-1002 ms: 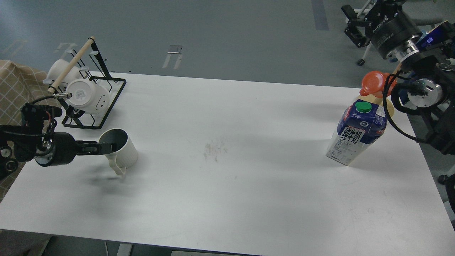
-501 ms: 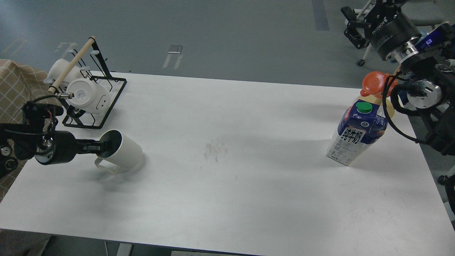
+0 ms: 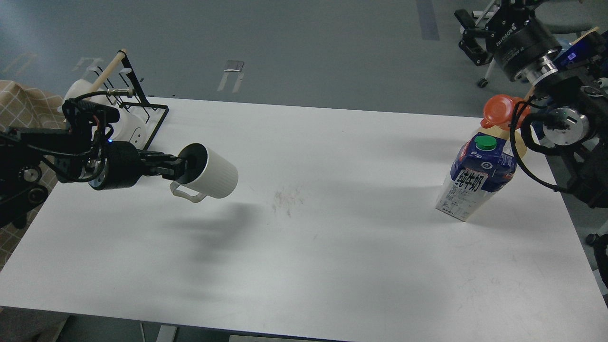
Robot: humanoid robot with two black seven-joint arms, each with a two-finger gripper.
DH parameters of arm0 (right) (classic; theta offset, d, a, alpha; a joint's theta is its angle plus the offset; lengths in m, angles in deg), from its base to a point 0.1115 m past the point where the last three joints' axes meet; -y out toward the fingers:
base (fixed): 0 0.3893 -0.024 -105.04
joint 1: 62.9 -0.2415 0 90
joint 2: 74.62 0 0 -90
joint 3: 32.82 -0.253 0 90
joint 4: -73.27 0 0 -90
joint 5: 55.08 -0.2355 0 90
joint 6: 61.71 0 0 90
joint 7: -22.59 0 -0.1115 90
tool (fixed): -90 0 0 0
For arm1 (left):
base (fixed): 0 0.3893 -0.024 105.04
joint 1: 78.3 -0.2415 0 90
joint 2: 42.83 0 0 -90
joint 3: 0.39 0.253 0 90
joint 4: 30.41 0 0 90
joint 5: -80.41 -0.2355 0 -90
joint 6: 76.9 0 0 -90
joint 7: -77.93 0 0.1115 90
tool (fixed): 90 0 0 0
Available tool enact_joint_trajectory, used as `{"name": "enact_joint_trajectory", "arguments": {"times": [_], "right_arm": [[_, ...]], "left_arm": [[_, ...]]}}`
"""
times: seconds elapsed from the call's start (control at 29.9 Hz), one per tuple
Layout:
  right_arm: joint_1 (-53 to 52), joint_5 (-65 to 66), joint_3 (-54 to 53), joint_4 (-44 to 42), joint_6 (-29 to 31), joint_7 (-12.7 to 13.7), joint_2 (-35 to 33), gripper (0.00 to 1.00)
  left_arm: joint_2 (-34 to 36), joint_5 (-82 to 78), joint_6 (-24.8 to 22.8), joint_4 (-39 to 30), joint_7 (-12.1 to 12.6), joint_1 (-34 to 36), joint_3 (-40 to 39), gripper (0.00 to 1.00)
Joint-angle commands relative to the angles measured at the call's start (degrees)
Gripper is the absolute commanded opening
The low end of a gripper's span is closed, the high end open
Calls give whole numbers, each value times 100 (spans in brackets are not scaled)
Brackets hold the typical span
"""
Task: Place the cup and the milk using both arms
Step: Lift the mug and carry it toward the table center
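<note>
The cup (image 3: 212,177) is a cream-white ribbed mug with a dark inside. It hangs in the air over the left part of the white table (image 3: 332,247), lying on its side with its mouth to the left and its handle down. My left gripper (image 3: 182,166) is shut on the cup's rim, one finger inside. The milk (image 3: 479,177), a blue and white carton with a green cap, stands upright near the table's right edge. My right gripper (image 3: 471,32) is high at the far right, behind and above the milk, apart from it, with its fingers spread.
A black wire rack (image 3: 142,107) with a wooden bar and smooth white mugs (image 3: 129,130) stands at the table's back left, behind my left arm. A yellowish cup and an orange cup are right behind the milk. A checked cloth (image 3: 23,104) lies off the left edge.
My left gripper has lifted the cup off the table and carried it right and upward, tipping it from upright onto its side. The milk and the right arm have barely moved.
</note>
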Motion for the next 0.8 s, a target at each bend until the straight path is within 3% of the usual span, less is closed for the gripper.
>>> {"name": "enact_joint_trajectory", "arguments": {"times": [0.0,0.33,0.6,0.77], "right_arm": [[-9,0,-1,-2,0,0,-16,100],[88,0,8,288,0,-79,-332,100],[351,0,8,569,0,-88,-693,100],[396,-9,-1,622,0,-140,-842,100]], "left_arm": [[-472,-257,-1,-27,131,295,8,0],[-1527,-1383,-1,307,131,744,262,0],[-1878,-1374,-1,641,78,2061,2195,0],[-2212,-1383,-1,737,78,2238,2355,0]]}}
